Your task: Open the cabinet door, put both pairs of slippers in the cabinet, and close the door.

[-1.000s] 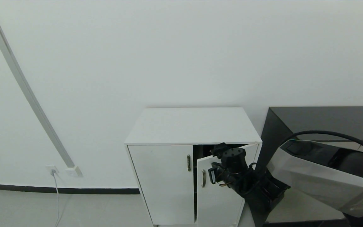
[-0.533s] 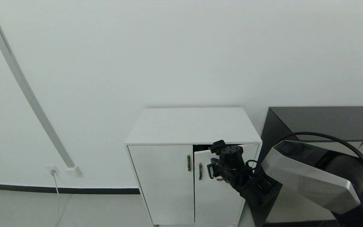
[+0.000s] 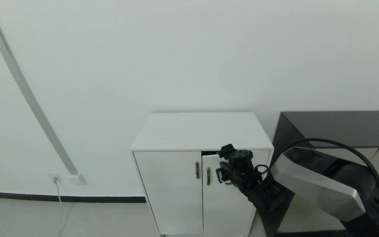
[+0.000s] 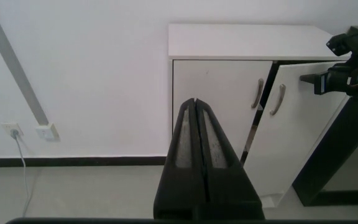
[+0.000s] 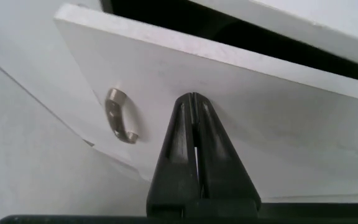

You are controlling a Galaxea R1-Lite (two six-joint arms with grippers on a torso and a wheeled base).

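A white two-door cabinet [image 3: 201,131] stands against the wall. Its left door [image 3: 169,191] is closed. Its right door [image 3: 225,204] stands slightly ajar, with a dark gap along its top edge, and its metal handle [image 3: 208,176] sits close to the left door's handle. My right gripper [image 3: 225,152] is shut, and its fingertips [image 5: 193,98] rest against the front of the right door [image 5: 278,112] near its top, beside the handle [image 5: 120,115]. My left gripper [image 4: 195,102] is shut on nothing and hangs well in front of the cabinet [image 4: 247,40].
A black table [image 3: 341,126] stands right beside the cabinet. On the left wall are a slanted conduit [image 3: 28,95] and an outlet with a hanging cable [image 3: 55,179]. Bare floor [image 3: 61,217] lies left of the cabinet.
The right door has swung from clearly ajar to almost closed. My right gripper moved with it toward the cabinet, staying against the door's front.
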